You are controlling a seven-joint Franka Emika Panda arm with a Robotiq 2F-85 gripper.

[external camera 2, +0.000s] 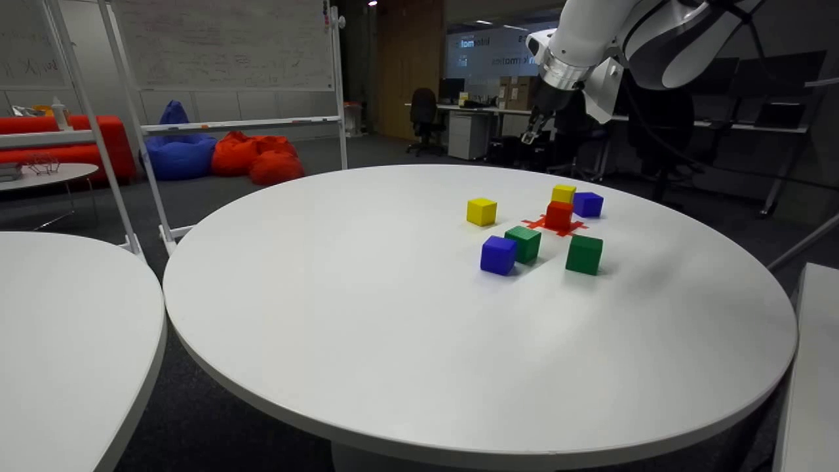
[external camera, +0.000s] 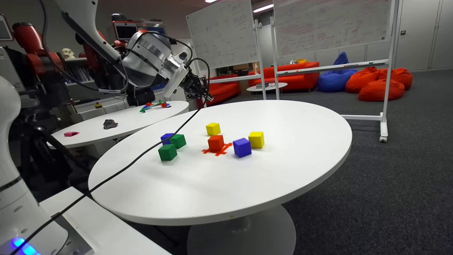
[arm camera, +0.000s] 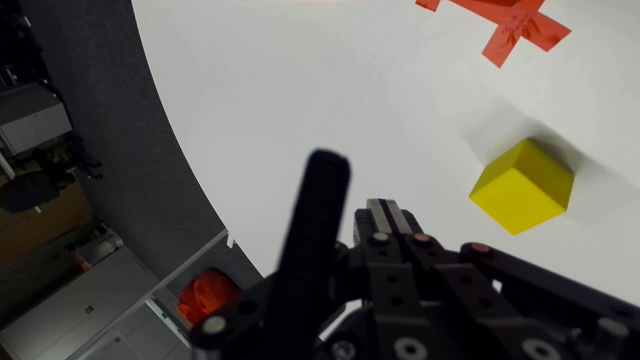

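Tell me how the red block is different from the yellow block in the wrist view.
The red block has red faces, the yellow block yellow. The red block sits on red tape; the yellow block sits straight on the white table. The wrist view shows the whole yellow block, but not the whole red block. Both are cubes; the end effector holds neither.

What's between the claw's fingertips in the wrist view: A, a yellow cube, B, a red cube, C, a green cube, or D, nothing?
D: in the wrist view the claw is shut with its tips together, and the yellow cube sits apart from it on the white table.
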